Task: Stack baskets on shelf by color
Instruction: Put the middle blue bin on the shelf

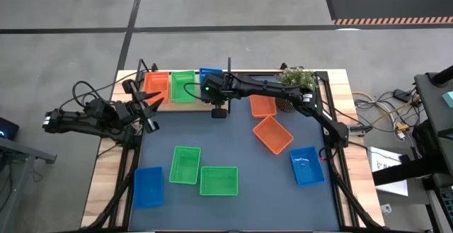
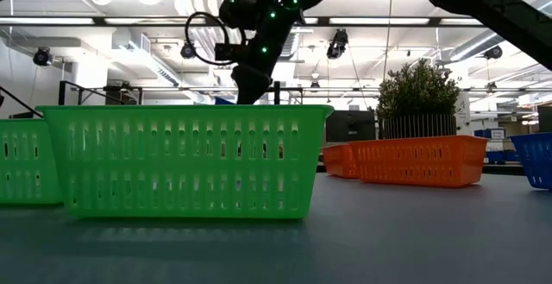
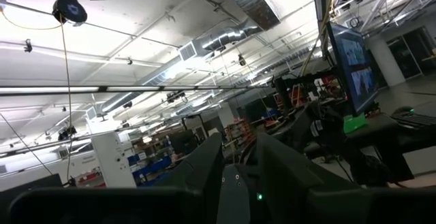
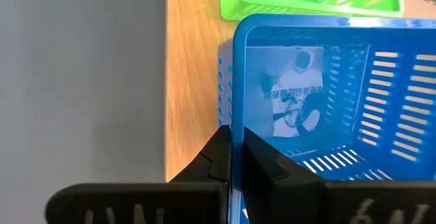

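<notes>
Right wrist view: gripper [image 4: 231, 157] on half-cropped blue basket [image 4: 334, 94] wall.

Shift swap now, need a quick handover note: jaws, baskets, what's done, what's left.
Right gripper: jaws shut on the rim of the blue basket at the shelf.
Left gripper: idle at the table's left edge, jaws open, empty.
On the shelf: red-orange basket, green basket, then the blue one.
Left on the mat: two green, two blue, two orange. Stack each on its colour.
</notes>
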You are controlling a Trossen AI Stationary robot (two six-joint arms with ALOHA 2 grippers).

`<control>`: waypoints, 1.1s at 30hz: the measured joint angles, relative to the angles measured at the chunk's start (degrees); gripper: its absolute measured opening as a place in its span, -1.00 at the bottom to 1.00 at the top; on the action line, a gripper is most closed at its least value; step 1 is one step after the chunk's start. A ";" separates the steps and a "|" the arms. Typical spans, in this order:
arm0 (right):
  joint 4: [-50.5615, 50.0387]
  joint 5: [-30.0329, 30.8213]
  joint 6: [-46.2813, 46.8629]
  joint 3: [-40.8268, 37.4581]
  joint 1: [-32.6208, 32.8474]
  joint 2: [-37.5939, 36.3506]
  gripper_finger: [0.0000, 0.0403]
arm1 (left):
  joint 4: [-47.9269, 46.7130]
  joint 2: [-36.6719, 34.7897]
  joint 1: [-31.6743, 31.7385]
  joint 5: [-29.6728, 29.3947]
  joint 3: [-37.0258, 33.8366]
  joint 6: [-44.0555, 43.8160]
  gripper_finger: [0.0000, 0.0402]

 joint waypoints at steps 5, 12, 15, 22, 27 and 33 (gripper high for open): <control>1.09 0.02 0.58 -0.21 -0.14 0.00 -0.92 | 0.41 0.00 0.01 0.00 0.00 0.00 -0.62; 3.71 0.03 2.00 -0.37 -0.27 0.00 -0.71 | 0.39 0.00 0.01 0.00 0.00 0.00 -0.62; 4.04 0.04 1.77 -0.37 -0.27 0.00 -0.63 | 0.41 0.00 0.01 0.00 0.00 0.00 -0.62; 3.71 0.04 1.06 -0.39 -0.38 -0.29 -0.55 | 0.42 0.04 0.00 0.01 0.00 0.00 -0.62; -0.90 -0.05 0.96 -0.43 0.88 -4.48 -0.60 | 0.86 0.63 0.01 0.10 -0.02 -0.05 -0.62; -5.82 -3.65 3.66 -4.09 4.20 -13.48 -0.78 | 5.55 5.11 -0.01 5.06 -0.14 -1.02 -0.62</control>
